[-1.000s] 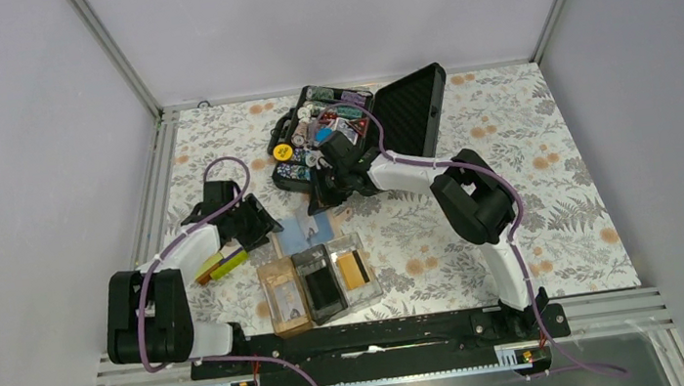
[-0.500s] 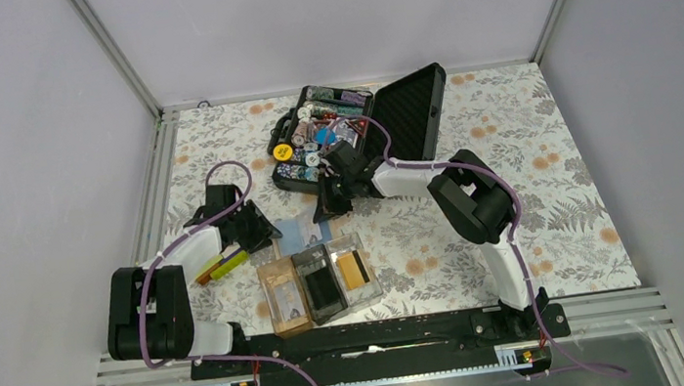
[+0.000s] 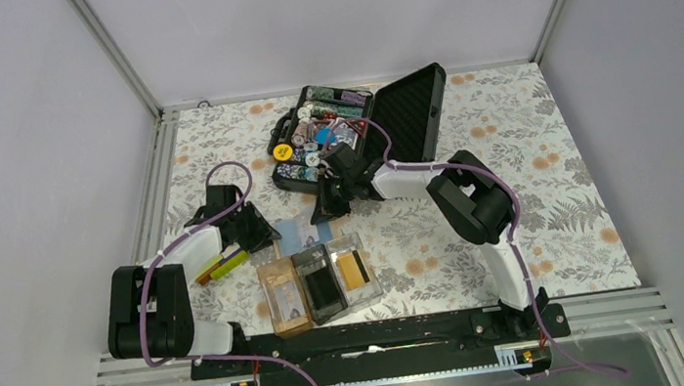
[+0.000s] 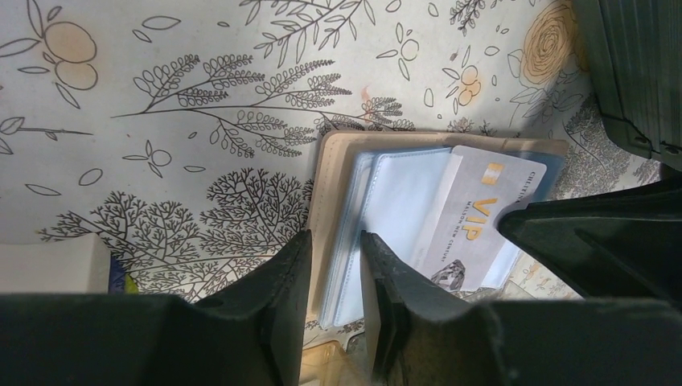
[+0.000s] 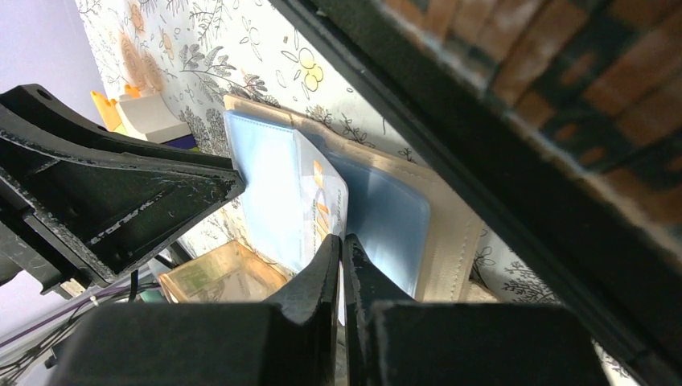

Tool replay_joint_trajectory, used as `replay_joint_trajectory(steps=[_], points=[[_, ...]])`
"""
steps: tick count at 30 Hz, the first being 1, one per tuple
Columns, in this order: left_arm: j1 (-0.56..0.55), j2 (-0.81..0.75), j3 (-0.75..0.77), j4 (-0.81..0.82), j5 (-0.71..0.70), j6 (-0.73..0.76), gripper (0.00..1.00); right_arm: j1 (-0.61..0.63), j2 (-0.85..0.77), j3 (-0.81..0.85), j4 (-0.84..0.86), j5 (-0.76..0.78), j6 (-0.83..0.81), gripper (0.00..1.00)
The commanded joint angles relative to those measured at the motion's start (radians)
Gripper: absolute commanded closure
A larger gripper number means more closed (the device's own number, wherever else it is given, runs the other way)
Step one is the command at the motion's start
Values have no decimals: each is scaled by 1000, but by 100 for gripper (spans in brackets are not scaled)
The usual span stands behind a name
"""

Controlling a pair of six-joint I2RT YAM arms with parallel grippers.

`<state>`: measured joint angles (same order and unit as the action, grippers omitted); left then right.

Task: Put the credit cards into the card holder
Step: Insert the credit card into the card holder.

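**Both hands at the open wallet, a gold card in the plastic tray**

The wallet (image 4: 386, 193) lies open and flat on the floral bench (image 3: 553, 177), just behind the plastic tray (image 3: 270, 295) and in front of the open black chip case (image 3: 412, 111). A pale VIP card (image 4: 470, 217) with orange lettering sticks partway out of the wallet's blue plastic sleeves.

The left hand (image 4: 334, 241) comes down on the wallet's left side. Its fingers stand a little apart, astride the beige cover edge; whether they actually pinch the edge I cannot tell.

The right hand (image 5: 342, 241) reaches in from the chip case side. Its fingers are pressed together to a slit, with the lower edge of the VIP card caught between the tips.

The plastic tray sits near the front of the bench, close to the arm bases. A gold card (image 3: 353, 269) lies in its clear right-hand compartment, beside the dark middle one.
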<state>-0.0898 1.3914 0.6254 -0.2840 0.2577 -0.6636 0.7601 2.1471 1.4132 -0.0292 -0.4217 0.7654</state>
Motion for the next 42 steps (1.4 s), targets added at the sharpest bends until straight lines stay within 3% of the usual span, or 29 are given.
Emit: replay_joint_trajectory(steps=[1, 16, 38, 42], points=[[-10, 8, -4, 52, 33, -11, 70, 31, 23, 10, -11, 7, -7, 100], [-10, -3, -4, 48, 28, -10, 75, 26, -28, -26, -108, 53, -71, 100], [-13, -15, -8, 68, 69, -22, 73, 105, 78, 110, -87, 41, -7, 100], [-13, -24, -8, 62, 59, -22, 72, 105, 35, 105, -111, 97, -31, 83]])
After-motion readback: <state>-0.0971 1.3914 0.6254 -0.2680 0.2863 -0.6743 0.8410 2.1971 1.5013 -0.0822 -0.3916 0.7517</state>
